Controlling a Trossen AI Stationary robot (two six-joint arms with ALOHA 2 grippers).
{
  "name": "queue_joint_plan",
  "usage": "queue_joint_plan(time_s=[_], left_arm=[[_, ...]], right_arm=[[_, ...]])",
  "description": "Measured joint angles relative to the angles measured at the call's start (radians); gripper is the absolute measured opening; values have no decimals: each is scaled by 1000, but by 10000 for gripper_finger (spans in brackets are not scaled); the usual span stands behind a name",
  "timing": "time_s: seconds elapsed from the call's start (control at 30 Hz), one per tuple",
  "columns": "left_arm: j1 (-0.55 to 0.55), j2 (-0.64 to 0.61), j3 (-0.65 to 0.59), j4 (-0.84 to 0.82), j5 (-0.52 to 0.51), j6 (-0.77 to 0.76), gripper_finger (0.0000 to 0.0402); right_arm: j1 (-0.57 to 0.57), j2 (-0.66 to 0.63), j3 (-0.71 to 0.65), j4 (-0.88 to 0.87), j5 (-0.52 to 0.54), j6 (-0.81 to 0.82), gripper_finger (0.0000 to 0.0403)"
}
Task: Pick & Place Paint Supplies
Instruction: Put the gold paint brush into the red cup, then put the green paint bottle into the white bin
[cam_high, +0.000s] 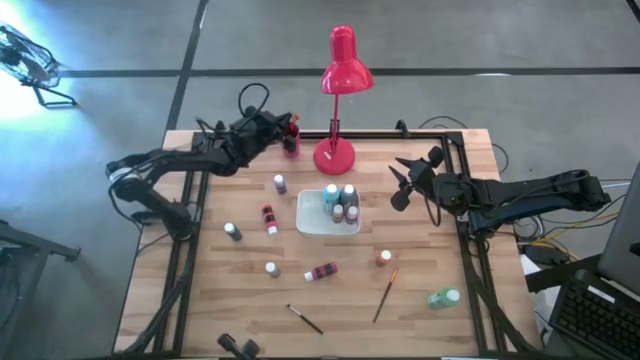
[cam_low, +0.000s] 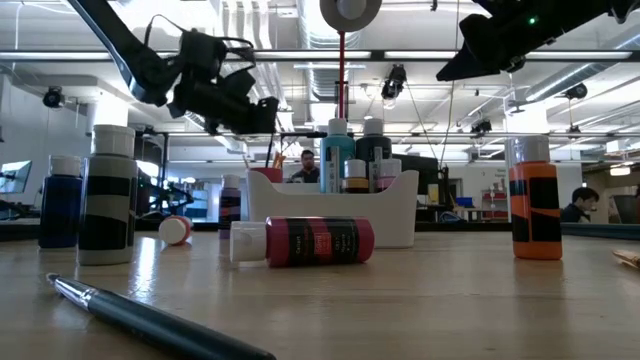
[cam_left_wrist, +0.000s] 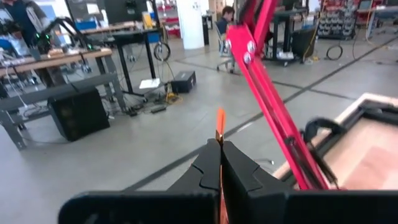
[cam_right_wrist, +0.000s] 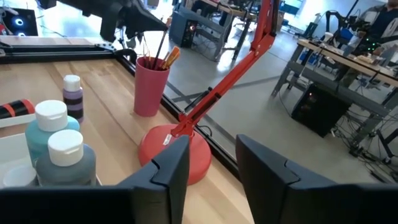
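Observation:
My left gripper (cam_high: 286, 123) is over the red cup (cam_high: 291, 141) beside the red lamp's base, shut on a thin brush whose orange end (cam_left_wrist: 219, 119) shows past the fingertips. The right wrist view shows that gripper (cam_right_wrist: 138, 22) above the cup (cam_right_wrist: 150, 88), with brush handles (cam_right_wrist: 170, 58) standing in it. My right gripper (cam_high: 404, 180) hangs open in the air right of the white tray (cam_high: 309, 226). Several paint bottles stand in the tray. Others stand or lie on the table: purple (cam_high: 279, 183), red (cam_high: 268, 218), red (cam_high: 321, 271), orange (cam_high: 384, 258), green (cam_high: 443, 297). Two brushes (cam_high: 385, 294) (cam_high: 305, 318) lie near the front edge. My left gripper pinches the thin brush between its two shut fingers (cam_left_wrist: 239, 171). The orange end (cam_left_wrist: 219, 124) sticks out a little beyond the fingertips, upward, across the fingers. The brush is clear of the table, above the red cup. The rest of the brush shows below the fingers, reaching down toward the cup.
The red desk lamp (cam_high: 341, 62) stands on its base (cam_high: 334, 155) just right of the cup, and its slanted arm (cam_left_wrist: 267, 99) passes close by my left gripper. A black frame (cam_high: 462, 190) runs along the table's edges. A dark pen-like object (cam_low: 160, 322) lies close to the low camera.

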Motion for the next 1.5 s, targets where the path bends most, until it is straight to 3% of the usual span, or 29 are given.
queue_joint_plan(time_s=[0.53,0.87,1.1,1.5], left_arm=[[6,25,-72,0,-10,-30,3],[22,25,-71,-18,-7,-25,41],[24,25,-65,-19,12,-2,67],[28,-4,-48,-33,19,-1,149]], right_arm=[[0,0,0,1,0,0,98],[0,0,0,1,0,-6,92],[0,0,0,1,0,-6,115],[0,0,0,1,0,-6,151]])
